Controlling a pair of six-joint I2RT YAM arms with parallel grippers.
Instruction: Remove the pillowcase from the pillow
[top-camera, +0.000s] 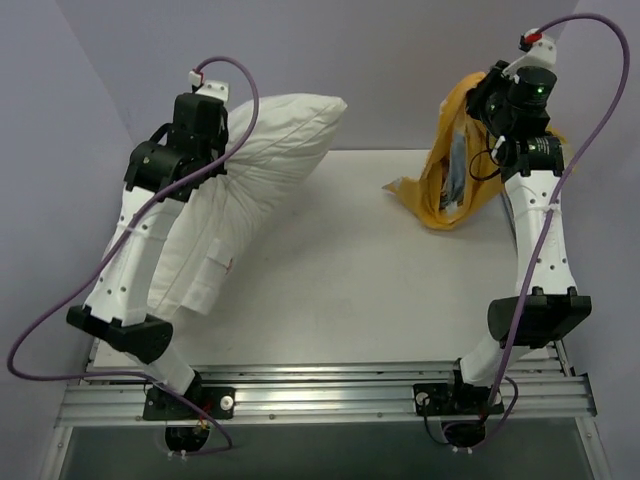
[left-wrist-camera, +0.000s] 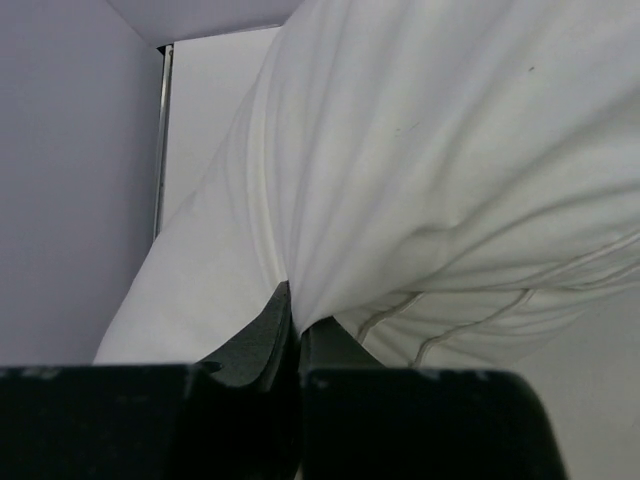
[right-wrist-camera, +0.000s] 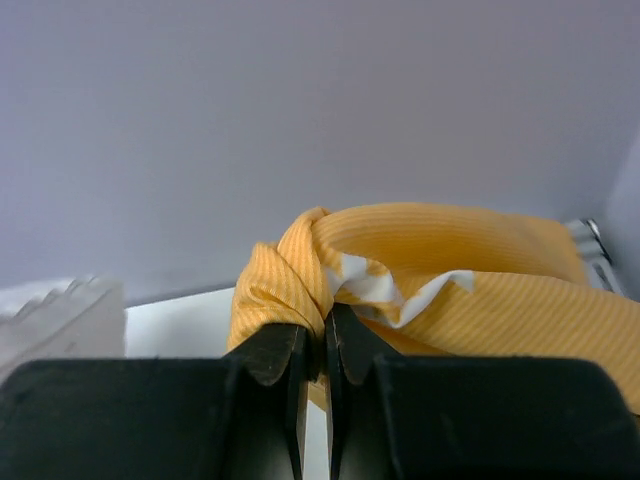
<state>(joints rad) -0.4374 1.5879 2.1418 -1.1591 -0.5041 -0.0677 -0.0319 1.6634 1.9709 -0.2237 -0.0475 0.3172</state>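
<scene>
The plain white pillow (top-camera: 255, 190) is bare and lifted at the left of the table, its lower end with a small tag resting on the surface. My left gripper (left-wrist-camera: 297, 325) is shut on a pinch of the pillow (left-wrist-camera: 420, 170) fabric. At the far right the yellow-orange pillowcase (top-camera: 450, 165) hangs crumpled, apart from the pillow, its lower folds touching the table. My right gripper (right-wrist-camera: 325, 330) is shut on a bunched fold of the pillowcase (right-wrist-camera: 440, 270), held high near the back wall. A strip of blue print shows inside its folds.
The white table (top-camera: 350, 280) lies between the two arms. Lilac walls close in at the back and both sides. A metal rail (top-camera: 330, 395) with the arm bases runs along the near edge.
</scene>
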